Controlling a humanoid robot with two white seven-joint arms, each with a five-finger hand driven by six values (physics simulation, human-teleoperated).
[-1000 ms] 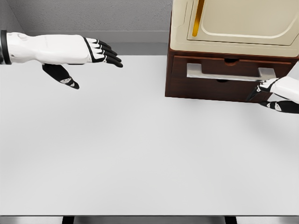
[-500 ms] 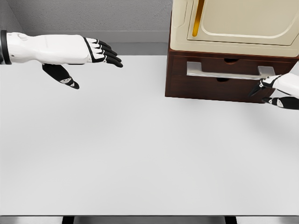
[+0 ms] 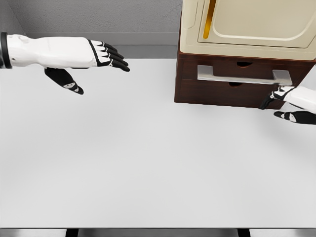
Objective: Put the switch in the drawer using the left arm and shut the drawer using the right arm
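**Drawer front flush with the cabinet, both hands empty**

A smooth, matte white table (image 3: 148, 163) fills most of the head view, its near edge meeting a dark strip at the bottom of the frame. At the upper right stands a dark brown wooden cabinet (image 3: 197, 94) with a boxy shape and flat faces. Its drawer (image 3: 224, 69) lies flush with the cabinet front, and a long, flat, brushed-metal handle (image 3: 242, 75) with squared ends runs across it. On top of the cabinet sits a cream-coloured appliance (image 3: 256, 24) with rounded panel edges and a narrow amber strip near its left side; the top and right of it are cut off by the frame.

The left hand (image 3: 101, 55) hangs above the far left of the table, well apart from the cabinet. Its shell is glossy white with black finger segments; the four fingers are stretched out straight toward the right, the thumb drops below, and it holds nothing. The forearm runs off the left edge.

The right hand (image 3: 294, 101) shows at the right edge, just beside the cabinet's lower right corner and below the end of the handle. Only part of it is visible: black fingertips near the cabinet and one finger lower down, loosely spread with nothing between them. Whether a fingertip touches the wood is hard to make out, and the rest of the hand and arm are cut off.

The switch does not show anywhere in view.
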